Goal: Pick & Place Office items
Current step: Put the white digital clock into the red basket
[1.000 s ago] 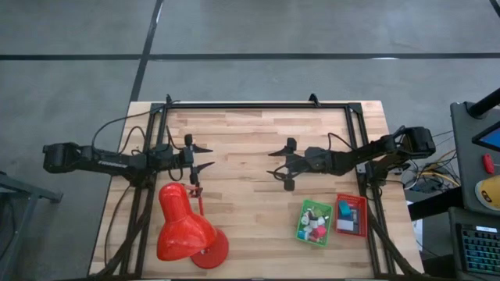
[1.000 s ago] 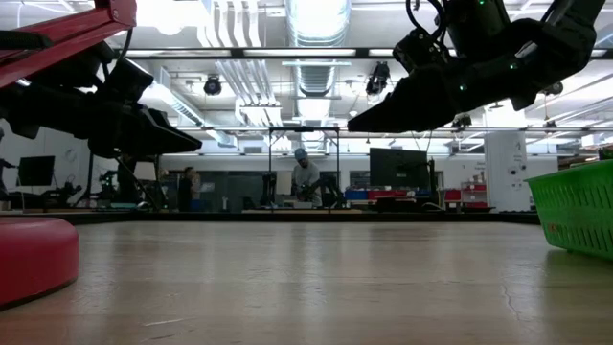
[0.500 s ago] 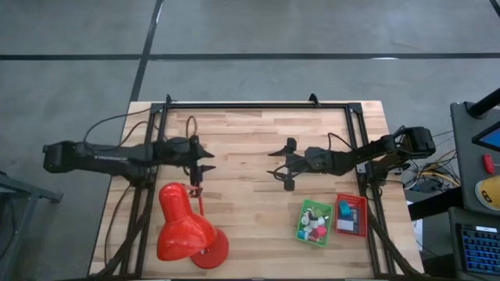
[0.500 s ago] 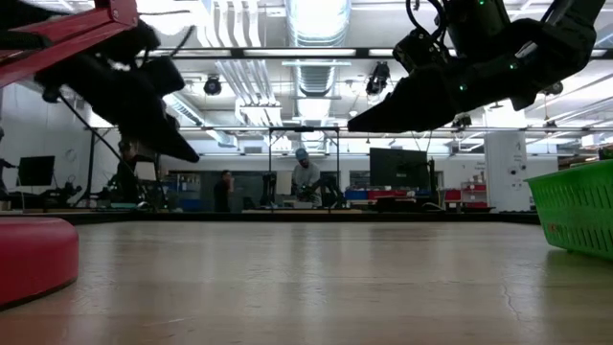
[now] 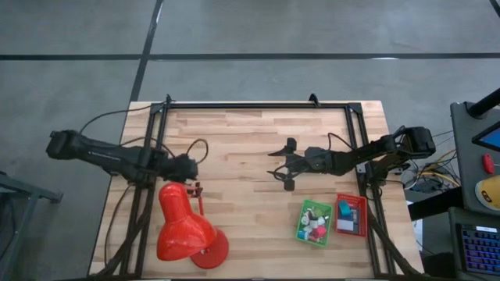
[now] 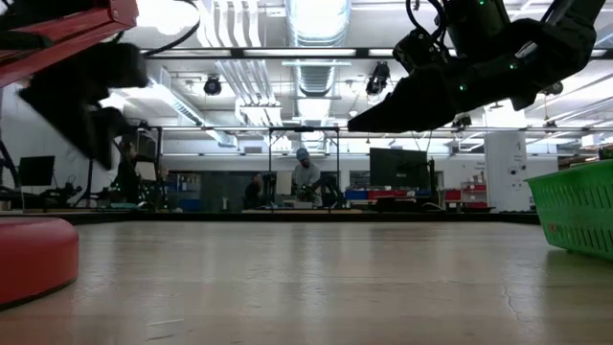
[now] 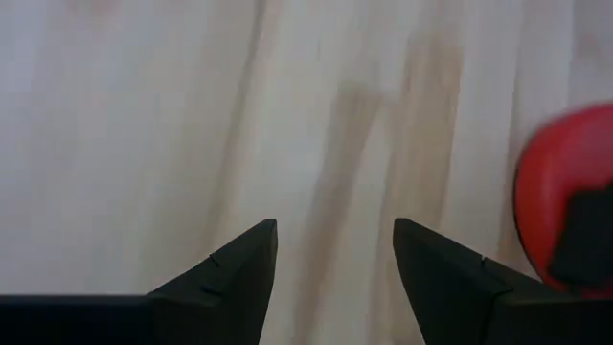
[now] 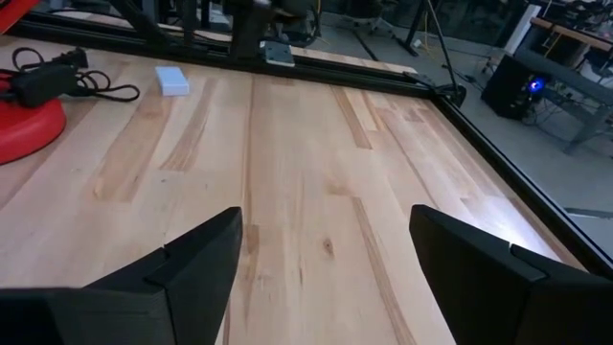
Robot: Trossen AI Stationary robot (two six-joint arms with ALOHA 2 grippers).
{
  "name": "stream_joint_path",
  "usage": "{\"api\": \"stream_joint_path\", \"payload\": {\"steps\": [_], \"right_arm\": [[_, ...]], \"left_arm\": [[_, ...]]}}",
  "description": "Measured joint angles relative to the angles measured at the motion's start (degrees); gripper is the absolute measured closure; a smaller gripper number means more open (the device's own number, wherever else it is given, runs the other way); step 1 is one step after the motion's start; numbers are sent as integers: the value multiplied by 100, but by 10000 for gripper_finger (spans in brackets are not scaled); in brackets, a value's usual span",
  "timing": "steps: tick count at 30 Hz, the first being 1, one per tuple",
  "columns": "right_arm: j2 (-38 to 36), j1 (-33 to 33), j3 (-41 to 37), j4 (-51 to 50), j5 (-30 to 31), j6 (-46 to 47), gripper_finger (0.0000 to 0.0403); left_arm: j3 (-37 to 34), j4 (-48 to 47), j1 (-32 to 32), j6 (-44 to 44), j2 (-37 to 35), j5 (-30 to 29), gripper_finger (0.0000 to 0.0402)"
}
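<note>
Several small office items in white, pink and green lie in the green tray [image 5: 314, 222]. A teal block lies in the red tray [image 5: 351, 215]. A pale blue block [image 8: 172, 80] lies on the wood near the left rail. My left gripper [image 5: 191, 167] is open and empty. It points down at bare wood [image 7: 335, 225], right beside the red lamp's shade [image 5: 183, 226]. My right gripper [image 5: 281, 165] is open and empty above the table's middle [image 8: 326, 216], clear of the wood in the low view [image 6: 383, 115].
The red desk lamp stands at the near left, with its base [image 6: 29, 259] on the wood and its shade [image 7: 565, 206] beside my left fingers. A dark cord [image 8: 57, 81] lies by the lamp. A black frame rail [image 5: 258, 104] edges the table. Bare wood lies between the arms.
My left gripper has swung from level, pointing toward the table's right edge, to pointing down. It has also drawn back toward the left and near edges, ending beside the lamp's shade. My right gripper has kept still.
</note>
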Motion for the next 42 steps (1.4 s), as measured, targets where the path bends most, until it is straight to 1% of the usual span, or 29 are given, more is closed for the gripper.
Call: {"api": "stream_joint_path", "payload": {"steps": [2,6,8,13,18,22,27,35,42], "right_arm": [[0,0,0,1,0,0,101],[0,0,0,0,0,0,98],[0,0,0,1,0,0,99],[0,0,0,0,0,0,106],[0,-2,0,1,0,0,111],[0,-2,0,1,0,0,112],[0,-2,0,-1,0,0,105],[0,-2,0,0,0,0,96],[0,-2,0,-1,0,0,103]], "left_arm": [[38,-470,-277,-683,0,3,184],[207,-1331,-845,-2566,0,31,184],[228,-1406,-1232,-3213,2,28,184],[225,-1371,-2127,-4286,2,43,184],[95,-1355,-2880,-4485,23,12,184],[-110,-1311,-3233,-4877,85,-135,184],[-401,-986,-3275,-5035,171,-149,184],[-604,-970,-3275,-4839,240,-131,184],[-780,-664,-3275,-4848,241,-129,184]]}}
